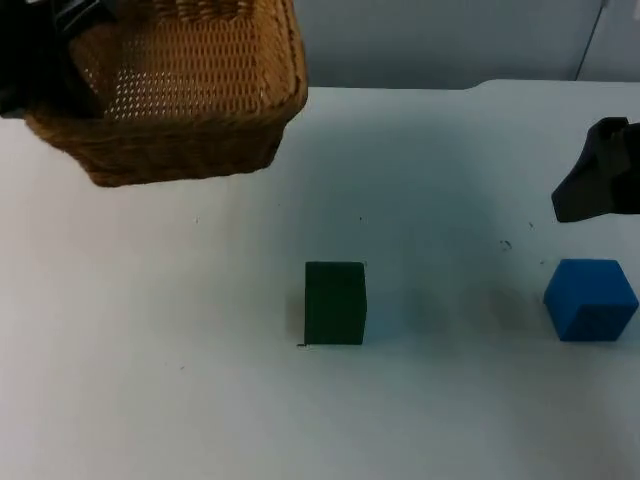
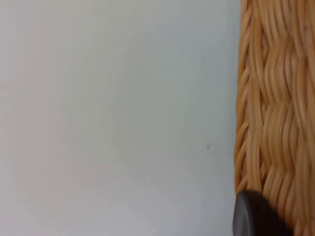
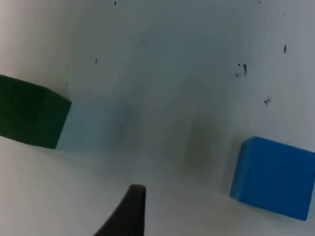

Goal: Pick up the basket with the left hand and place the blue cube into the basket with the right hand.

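While left hand (image 1: 60, 40) pinches one basket (image 1: 190, 90), one blue cube (image 1: 590, 298), one green cube (image 1: 335, 303), right hand (image 1: 600, 185) empty.

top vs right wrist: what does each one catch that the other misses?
Top alone: the wicker basket, lifted at the left gripper, and the right gripper hanging above the blue cube. Right wrist alone: a closer look at the dark specks on the table. Both: blue cube and green cube resting apart on the white table.
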`<action>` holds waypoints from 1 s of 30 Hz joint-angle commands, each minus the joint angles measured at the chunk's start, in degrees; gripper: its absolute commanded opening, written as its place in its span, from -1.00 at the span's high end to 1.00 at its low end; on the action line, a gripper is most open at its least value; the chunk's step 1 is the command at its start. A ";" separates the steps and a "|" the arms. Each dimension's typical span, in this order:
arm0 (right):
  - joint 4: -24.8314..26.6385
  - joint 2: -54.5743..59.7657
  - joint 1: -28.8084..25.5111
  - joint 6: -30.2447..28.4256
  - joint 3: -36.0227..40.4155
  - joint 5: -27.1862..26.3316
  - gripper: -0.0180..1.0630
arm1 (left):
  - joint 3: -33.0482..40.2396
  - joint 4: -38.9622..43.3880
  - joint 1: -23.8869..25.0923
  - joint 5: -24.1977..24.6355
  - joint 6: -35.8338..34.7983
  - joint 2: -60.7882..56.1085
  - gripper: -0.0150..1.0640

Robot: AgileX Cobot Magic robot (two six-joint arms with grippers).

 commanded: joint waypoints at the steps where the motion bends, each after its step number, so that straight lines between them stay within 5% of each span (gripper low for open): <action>1: 0.30 0.24 0.21 1.11 -0.46 -1.00 -0.90 | 4.69 -1.41 0.92 -1.89 2.64 -3.27 0.98; 9: 0.16 0.24 0.21 2.36 -0.46 -1.64 -0.90 | 17.98 -1.47 2.98 -6.20 6.93 -7.78 0.98; 21: 0.16 0.24 0.21 5.47 -0.46 -1.62 -0.90 | 25.28 -1.69 3.81 -7.91 11.34 -11.07 0.98; 30: 0.29 4.43 0.21 6.89 -0.46 -3.53 -0.90 | 26.95 -9.81 6.22 -6.66 18.95 -16.29 0.98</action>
